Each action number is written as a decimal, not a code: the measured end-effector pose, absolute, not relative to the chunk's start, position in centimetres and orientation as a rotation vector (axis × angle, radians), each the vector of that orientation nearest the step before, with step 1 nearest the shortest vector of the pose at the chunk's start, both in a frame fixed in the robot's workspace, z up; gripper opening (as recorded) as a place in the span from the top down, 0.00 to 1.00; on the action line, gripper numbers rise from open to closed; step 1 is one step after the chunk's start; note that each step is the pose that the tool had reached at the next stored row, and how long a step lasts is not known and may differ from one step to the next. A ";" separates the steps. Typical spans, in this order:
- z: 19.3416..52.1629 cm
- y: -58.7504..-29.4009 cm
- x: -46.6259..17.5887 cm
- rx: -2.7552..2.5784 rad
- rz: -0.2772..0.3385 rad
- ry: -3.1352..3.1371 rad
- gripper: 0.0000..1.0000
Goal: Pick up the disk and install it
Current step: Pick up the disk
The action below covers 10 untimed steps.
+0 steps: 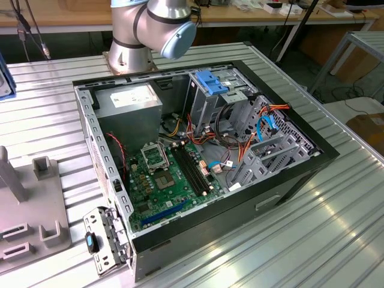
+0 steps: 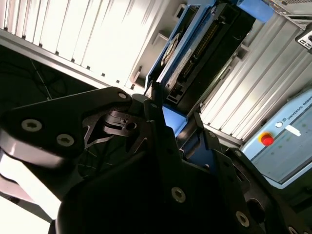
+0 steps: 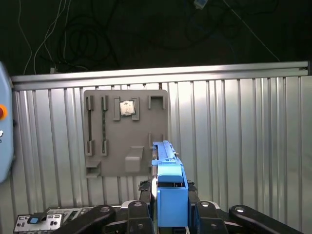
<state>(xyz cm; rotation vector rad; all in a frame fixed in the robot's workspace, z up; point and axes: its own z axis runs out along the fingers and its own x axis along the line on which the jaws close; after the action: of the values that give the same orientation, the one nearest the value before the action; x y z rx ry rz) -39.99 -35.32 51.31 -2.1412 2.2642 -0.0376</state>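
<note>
The disk [image 3: 168, 168] stands on edge between my gripper's black fingers [image 3: 141, 209], its bright blue carrier rail facing the first wrist camera. In the second wrist view the disk [image 2: 195, 53] juts out from the gripper [image 2: 178, 117], showing its dark underside, a connector row and the blue rail. The gripper [image 3: 169, 197] is shut on the disk and holds it in the air above the ribbed metal table [image 3: 234, 136]. The open computer case [image 1: 204, 150] lies on the table in the exterior view, with an upright metal drive cage [image 1: 210, 96] at its back.
A grey fixture plate [image 3: 126, 131] with slots and a small chip lies on the table beneath the disk; it also stands at the exterior view's left [image 1: 30, 204]. A pale blue pendant with a red button [image 2: 266, 139] lies nearby. The arm's base [image 1: 135, 36] stands behind the case.
</note>
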 end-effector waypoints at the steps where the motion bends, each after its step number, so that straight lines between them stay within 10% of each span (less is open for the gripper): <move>1: 51.3 -35.3 -39.5 -2.141 -0.038 2.264 0.63; 10: 51.3 -35.3 -35.6 -2.141 -0.038 2.264 0.63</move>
<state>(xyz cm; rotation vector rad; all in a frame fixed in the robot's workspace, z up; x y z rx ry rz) -35.56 -35.32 51.28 -2.1411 2.2641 -0.0377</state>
